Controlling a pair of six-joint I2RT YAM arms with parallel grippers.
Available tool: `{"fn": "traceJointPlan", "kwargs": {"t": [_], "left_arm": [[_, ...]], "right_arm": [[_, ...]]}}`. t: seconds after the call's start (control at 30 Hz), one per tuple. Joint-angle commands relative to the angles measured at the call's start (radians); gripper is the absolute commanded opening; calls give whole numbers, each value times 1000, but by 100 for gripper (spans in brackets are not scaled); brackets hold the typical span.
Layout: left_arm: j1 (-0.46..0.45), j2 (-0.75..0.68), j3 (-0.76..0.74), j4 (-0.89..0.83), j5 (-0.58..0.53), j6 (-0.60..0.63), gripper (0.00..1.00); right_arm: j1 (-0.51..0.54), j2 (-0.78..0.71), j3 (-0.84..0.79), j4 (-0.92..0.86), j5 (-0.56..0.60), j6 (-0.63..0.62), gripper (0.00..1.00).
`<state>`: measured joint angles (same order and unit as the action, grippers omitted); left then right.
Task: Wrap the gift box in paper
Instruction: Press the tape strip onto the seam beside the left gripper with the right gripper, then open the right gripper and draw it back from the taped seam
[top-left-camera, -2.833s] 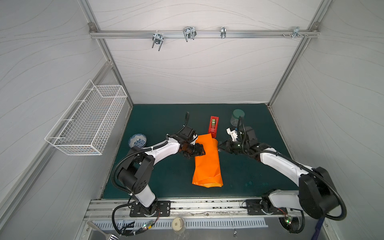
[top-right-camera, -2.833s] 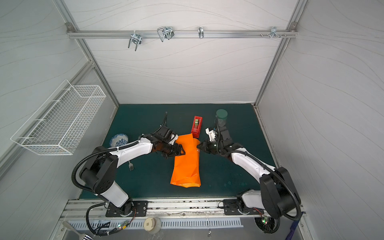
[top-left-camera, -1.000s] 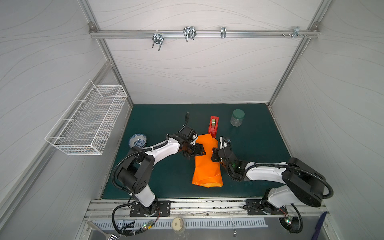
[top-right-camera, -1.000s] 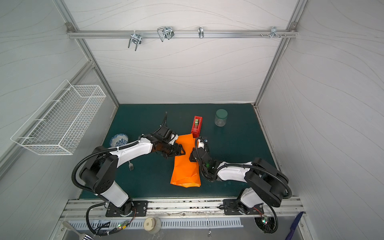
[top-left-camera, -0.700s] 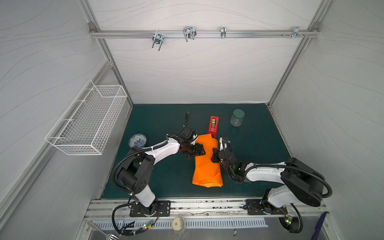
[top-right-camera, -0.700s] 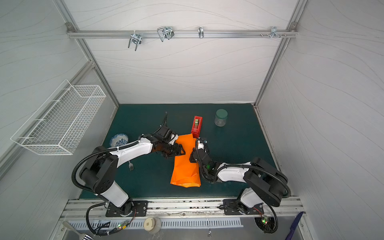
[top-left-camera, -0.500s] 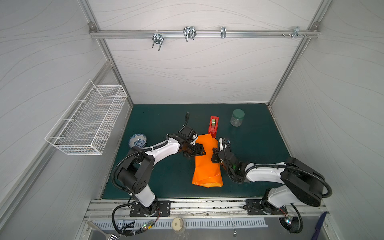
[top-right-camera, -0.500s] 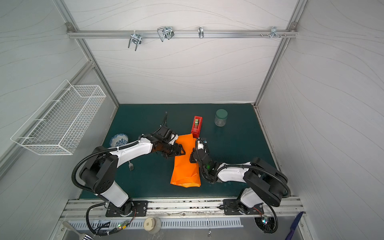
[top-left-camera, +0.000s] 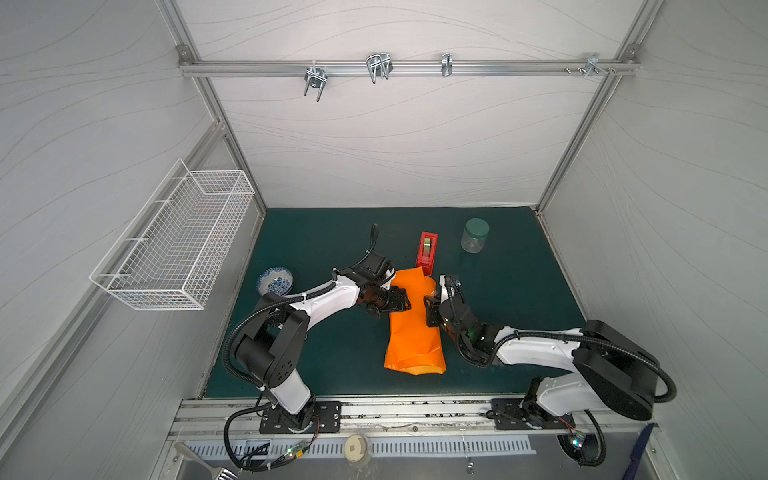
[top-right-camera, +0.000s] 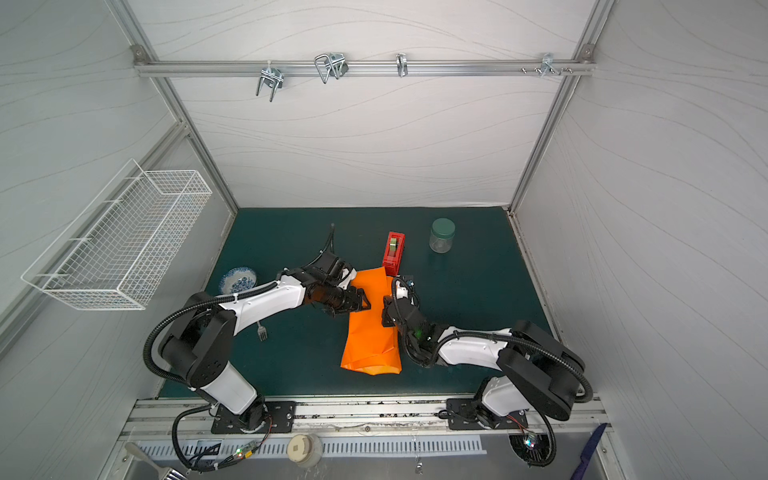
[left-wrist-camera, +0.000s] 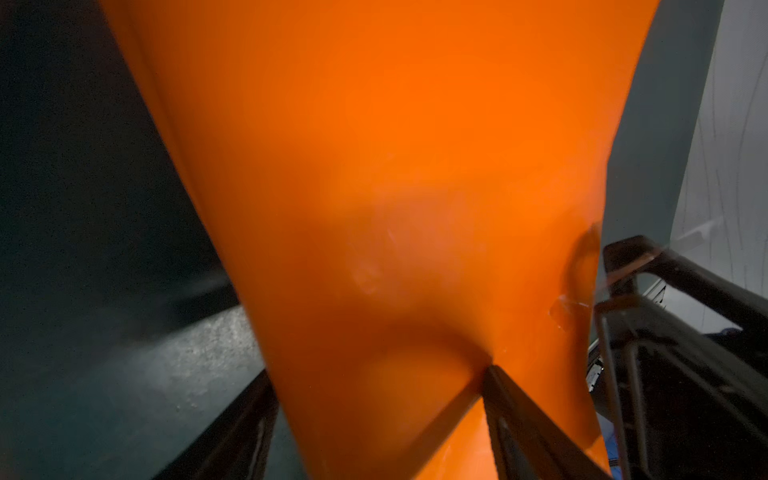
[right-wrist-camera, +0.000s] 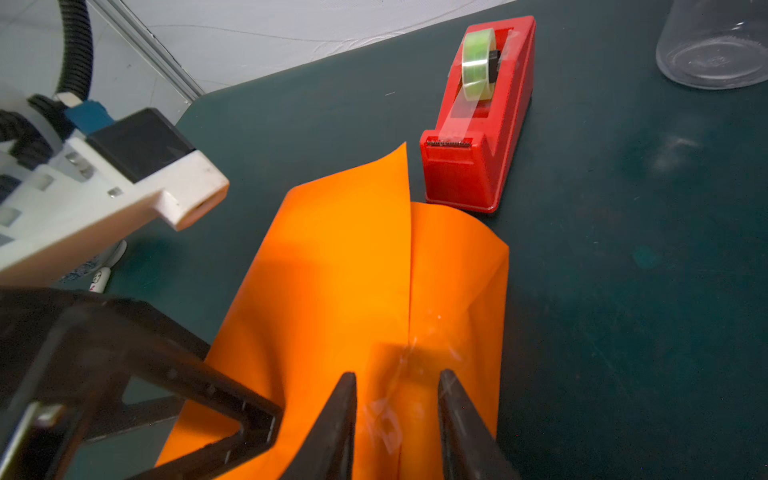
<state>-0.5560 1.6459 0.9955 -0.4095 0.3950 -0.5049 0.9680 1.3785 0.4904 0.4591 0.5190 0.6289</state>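
The orange paper (top-left-camera: 411, 336) (top-right-camera: 370, 336) lies folded into a long tube mid-mat, and its overlapping seam (right-wrist-camera: 409, 266) runs along the top. The gift box is hidden under it. My left gripper (top-left-camera: 395, 305) (left-wrist-camera: 378, 374) is open wide at the paper's left side. One of its fingers (left-wrist-camera: 519, 415) presses on the paper's top; the other is off the edge. My right gripper (top-left-camera: 430, 311) (right-wrist-camera: 397, 386) is open, its fingers straddling the seam. A clear tape strip (right-wrist-camera: 415, 353) lies across the seam just ahead of them.
A red tape dispenser (top-left-camera: 428, 248) (right-wrist-camera: 478, 137) stands just behind the paper's far end. A green-lidded clear jar (top-left-camera: 474, 236) is at the back right. A blue patterned bowl (top-left-camera: 275, 281) and a fork (top-right-camera: 262, 330) lie on the left. A wire basket (top-left-camera: 174, 241) hangs on the left wall.
My right arm came from near the dispenser to the paper's right side, then its jaws parted over the seam. The left gripper and the paper have stayed put.
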Motion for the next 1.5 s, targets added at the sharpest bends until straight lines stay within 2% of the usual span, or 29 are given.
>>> {"fn": "traceJointPlan", "kwargs": {"t": [0.0,0.23,0.33,0.47,0.63,0.77,0.93,1.2,1.47], "left_arm": [[-9,74,-47,-74,-100,14,78],[-9,78,-46,-72,-99,13,78],[-9,80,-46,-72,-99,14,78],[-10,78,-46,-74,-100,13,78],[-9,77,-46,-74,-101,14,78],[-10,75,-45,-76,-100,14,78],[-9,77,-45,-76,-100,14,78],[-9,77,-46,-76,-100,14,78],[-9,79,-46,-74,-99,14,78]], "right_arm": [[-30,-63,-16,-65,-4,0,42],[-91,-190,-39,-169,-47,1,53],[-103,-254,-28,-247,-72,-46,53],[-93,-265,73,-461,-129,-115,51],[-49,-197,212,-650,-143,-186,42],[-28,-93,329,-769,-153,-210,32],[-23,28,436,-846,-177,-225,22],[-27,150,535,-880,-206,-248,19],[-58,199,547,-890,-229,-244,19]]}}
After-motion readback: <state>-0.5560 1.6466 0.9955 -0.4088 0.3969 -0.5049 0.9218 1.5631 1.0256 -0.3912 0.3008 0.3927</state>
